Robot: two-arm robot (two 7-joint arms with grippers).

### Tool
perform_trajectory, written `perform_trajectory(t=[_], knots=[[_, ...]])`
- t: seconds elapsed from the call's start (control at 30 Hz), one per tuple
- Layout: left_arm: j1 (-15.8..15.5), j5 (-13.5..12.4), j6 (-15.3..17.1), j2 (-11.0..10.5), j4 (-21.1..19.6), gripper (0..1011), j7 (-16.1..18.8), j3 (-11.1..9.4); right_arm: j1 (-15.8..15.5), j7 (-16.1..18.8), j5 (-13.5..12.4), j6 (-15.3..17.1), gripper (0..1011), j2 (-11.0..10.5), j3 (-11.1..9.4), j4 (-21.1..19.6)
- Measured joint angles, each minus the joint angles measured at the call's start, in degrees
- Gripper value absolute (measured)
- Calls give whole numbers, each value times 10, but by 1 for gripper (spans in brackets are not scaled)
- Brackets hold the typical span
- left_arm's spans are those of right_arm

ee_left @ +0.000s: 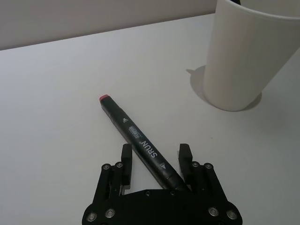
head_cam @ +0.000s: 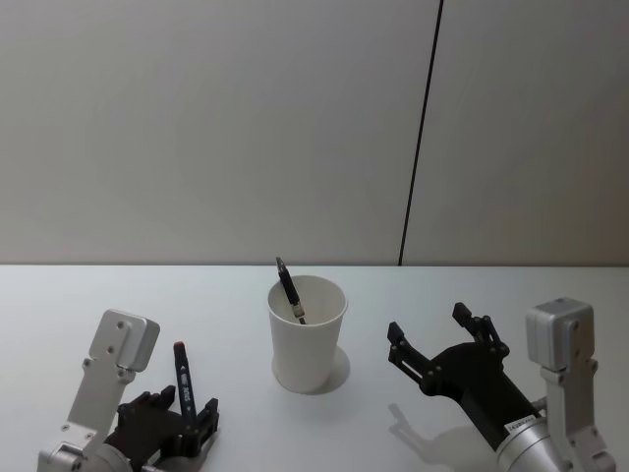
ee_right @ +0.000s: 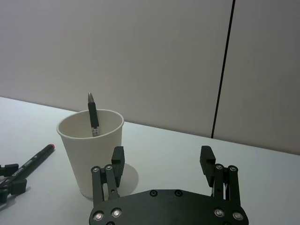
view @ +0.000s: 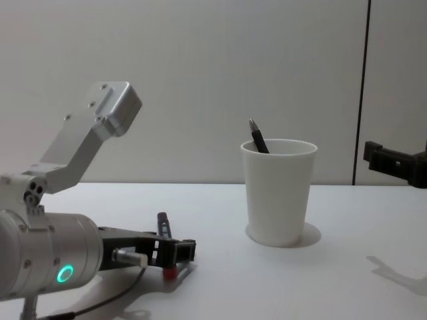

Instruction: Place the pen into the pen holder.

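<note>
A black marker pen (head_cam: 183,377) with a red tip lies flat on the white table, left of the pen holder (head_cam: 307,346). The holder is a white paper cup (view: 277,197) standing upright, with another dark pen (head_cam: 288,287) leaning inside it. My left gripper (head_cam: 187,405) is low at the table and open, its fingers on either side of the lying pen's rear end (ee_left: 161,166). The red tip (ee_left: 104,97) points away from the gripper. My right gripper (head_cam: 428,323) hangs open and empty to the right of the cup (ee_right: 91,154), slightly above the table.
The table (head_cam: 491,285) is plain white and meets a grey wall with a dark vertical seam (head_cam: 421,138). There is bare table between the lying pen and the cup and to the cup's right.
</note>
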State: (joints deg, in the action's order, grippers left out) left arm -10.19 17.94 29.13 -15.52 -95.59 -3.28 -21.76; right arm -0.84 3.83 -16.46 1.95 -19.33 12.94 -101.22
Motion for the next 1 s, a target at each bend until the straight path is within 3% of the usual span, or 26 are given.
perform_trajectory(t=[0.47,0.6,0.8,1.0], knots=[[-2,-1,2,-3,-1,500,-6,-1,0,0,0,0,1001,0,0,0],[-2,-2,3,-4,-1,436,-6,-1,0,0,0,0,1001,0,0,0],[-2,-2,4,-4,-2,215,-7,-1,0,0,0,0,1001,0,0,0],[-2,-3,4,-5,-2,194,-7,-1,0,0,0,0,1001,0,0,0]])
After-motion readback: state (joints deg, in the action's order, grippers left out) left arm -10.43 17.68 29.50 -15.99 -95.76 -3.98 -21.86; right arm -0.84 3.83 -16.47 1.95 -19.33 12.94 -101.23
